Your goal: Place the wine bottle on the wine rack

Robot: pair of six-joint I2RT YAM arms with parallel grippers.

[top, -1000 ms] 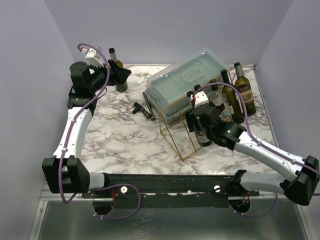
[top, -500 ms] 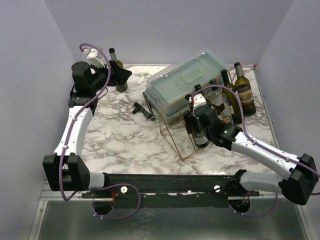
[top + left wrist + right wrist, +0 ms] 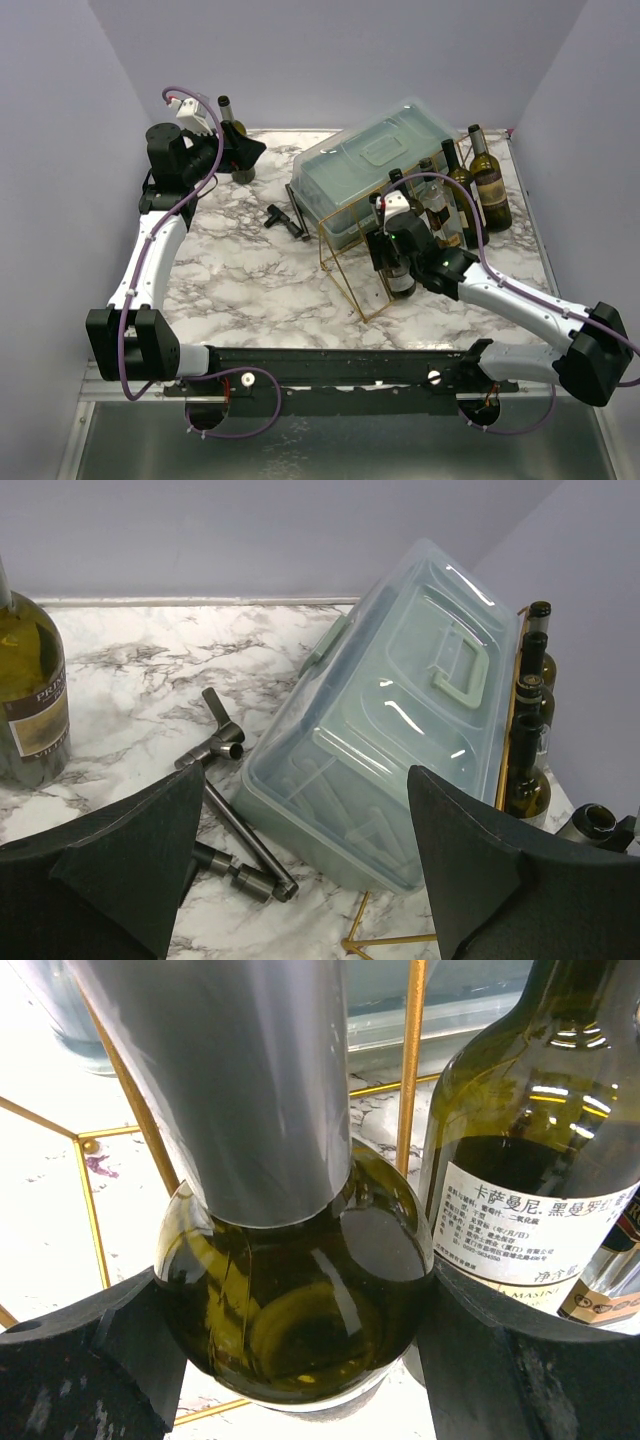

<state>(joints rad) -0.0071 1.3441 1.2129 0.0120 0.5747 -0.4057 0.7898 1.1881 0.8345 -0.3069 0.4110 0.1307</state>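
- Jaws of your right gripper (image 3: 292,1310) are closed onto the wine bottle (image 3: 290,1260). One dark finger presses each side of its olive-green glass, just below the shoulder.
- You are holding that bottle upright, its grey-foiled neck rising close past the wrist camera. You cannot tell whether its base touches the marble table (image 3: 230,270).
- You have it at the near left end of the wine rack (image 3: 412,1070), whose gold wires show just behind and to the left of the glass. The bottle is not yet laid on the slanted bars.
- Just to its right stands a labelled bottle (image 3: 520,1200), very close to it or touching. More upright bottles (image 3: 490,185) line up beyond, towards the far right corner.
- Behind the rack sits the plastic box (image 3: 375,165), lid on, close against the rack's far side.
- Jaws of your left gripper (image 3: 305,810) are spread wide with nothing between them. It hangs over the far left of the table, facing the box.
- Near it stands a lone bottle (image 3: 30,700). A dark metal tool (image 3: 235,810) lies on the marble between that bottle and the box.
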